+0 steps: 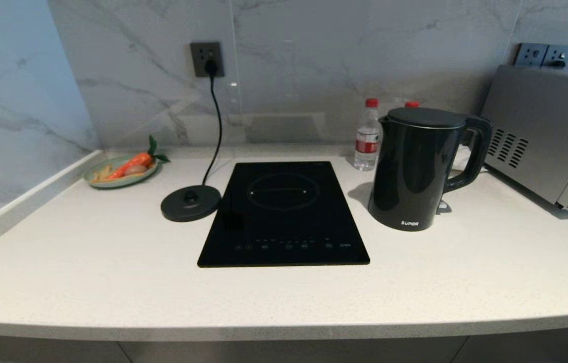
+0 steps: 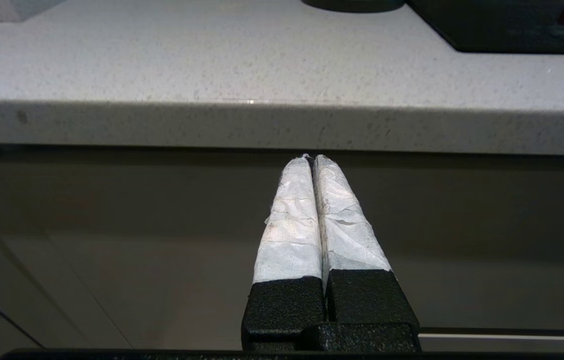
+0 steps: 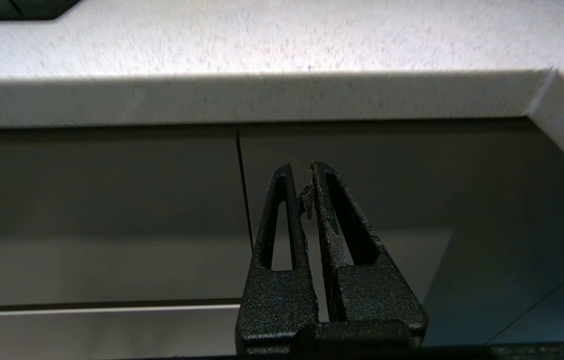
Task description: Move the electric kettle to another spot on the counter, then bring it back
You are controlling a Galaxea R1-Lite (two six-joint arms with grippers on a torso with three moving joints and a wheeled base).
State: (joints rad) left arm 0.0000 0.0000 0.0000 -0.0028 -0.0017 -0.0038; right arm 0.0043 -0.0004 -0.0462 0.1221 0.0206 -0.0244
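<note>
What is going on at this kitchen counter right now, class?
Nothing is being handled. The electric kettle stands on the counter, right of the cooktop, off its corded base, which lies left of the cooktop. The left end effector and the right end effector are shut, empty, in front of the counter's front edge.

From the head view we look forward and down across the counter (image 1: 112, 262) to the marble back wall (image 1: 314, 65), taking in part of its width. Our left wrist view sits higher than the counter's front edge (image 2: 282, 125), close to it, facing the grey cabinets (image 2: 111, 240) along the left gripper (image 2: 312, 159). Our right wrist view is set likewise, above and close, looking past the right gripper (image 3: 301, 167) at the edge (image 3: 241, 97). All three views share the counter; both wrist views catch a corner of the black cooktop (image 1: 284, 212).
</note>
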